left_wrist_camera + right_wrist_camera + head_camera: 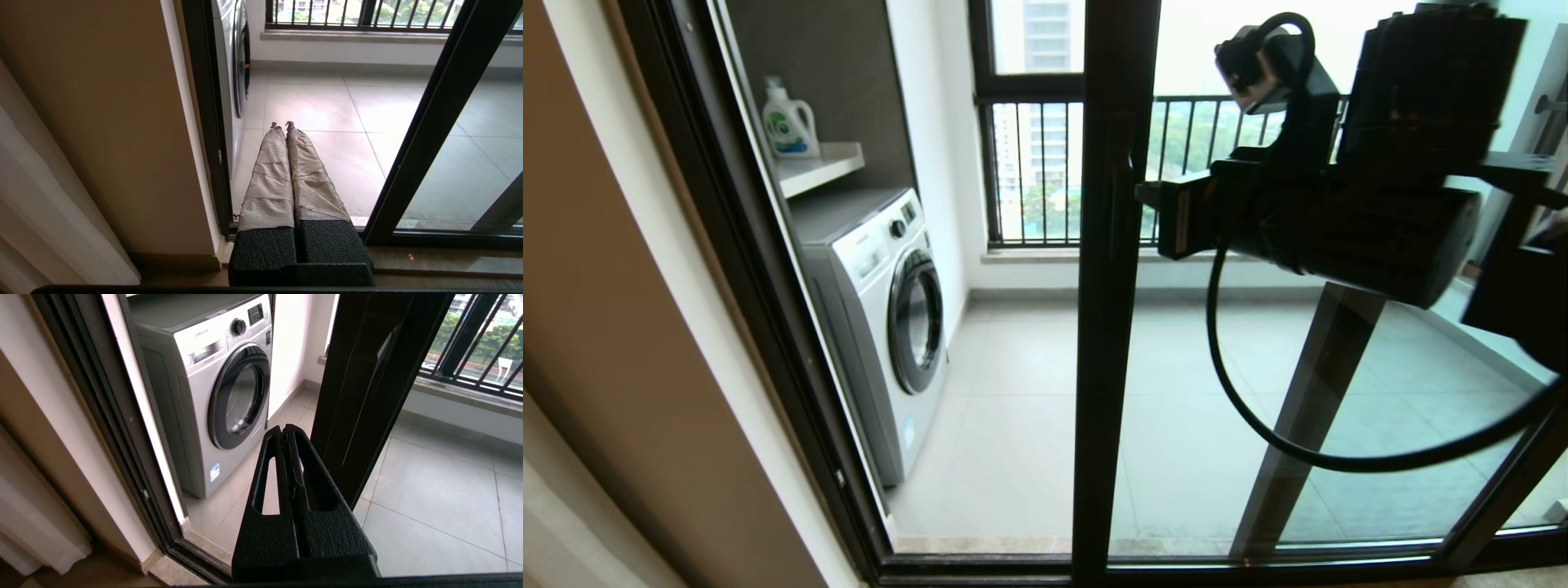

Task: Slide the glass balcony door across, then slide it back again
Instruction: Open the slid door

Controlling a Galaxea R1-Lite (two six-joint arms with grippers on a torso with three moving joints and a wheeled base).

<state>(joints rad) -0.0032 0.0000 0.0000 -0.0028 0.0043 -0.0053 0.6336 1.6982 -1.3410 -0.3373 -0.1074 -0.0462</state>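
Closest to me, my right gripper is raised at about the height of the latch, its black fingers pressed together on nothing, the tips just beside the near edge of the door's upright; I cannot tell whether they touch it. In the head view the right gripper shows side-on, level with the dark latch handle. My left gripper hangs low near the doorway's left side, its cloth-wrapped fingers also closed together and holding nothing, pointing out over the balcony floor.

The glass balcony door stands partly slid across: its dark upright sits around the middle of the head view, with an open gap to the left between it and the outer door frame. Through that gap I see the washing machine against the left wall, and a detergent bottle on the shelf above it. Farthest back is the window with vertical railing bars
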